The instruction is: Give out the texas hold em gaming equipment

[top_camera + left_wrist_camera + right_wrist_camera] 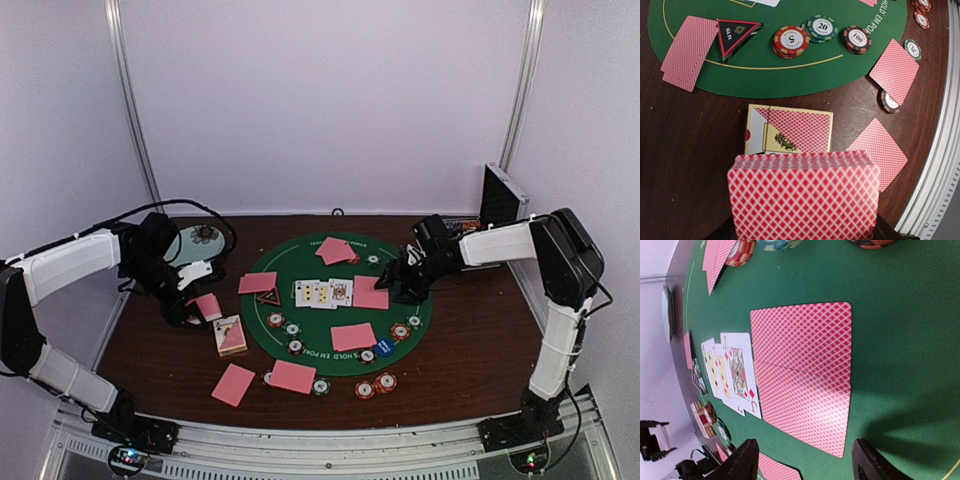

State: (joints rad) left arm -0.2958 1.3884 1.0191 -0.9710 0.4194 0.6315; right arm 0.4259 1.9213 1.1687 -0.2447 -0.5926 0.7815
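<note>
- Clamping a deck of pink-backed cards [803, 197] in the left gripper [196, 306], jaws closed tight on it, and filling the bottom centre of the left wrist view with its backs.
- Holding that deck above the brown table [690, 150], at the left of the top view, just outside the green mat [790, 75].
- Showing a card box [775, 130] flat on the table, directly above the deck in the left wrist frame.
- Showing a loose card [880, 152] face down at lower right of that frame, and a second loose card [894, 70] higher up, by the mat's edge and overlapping a dark chip [888, 101].
- Showing, on the mat at upper left, a black-red triangle marker [736, 36] just beside a third loose card [686, 52].
- Showing a red chip stack [790, 41], a green chip [821, 27] and a black chip [856, 39] in a row at upper centre.
- Spreading the right gripper [807, 465] wide, both fingertips [742, 460] at the bottom edge of the right wrist view, gripping nothing.
- Hovering low over two face-down cards [802, 372] lying flat on the mat, mid-frame, just above the fingertips.
- Showing face-up cards [740, 372] right against those cards' left edge, a jack of diamonds nearest.
- Showing more chips along the top edge of the right wrist view.
- Placing this gripper right of centre in the top view, over the mat.
</note>
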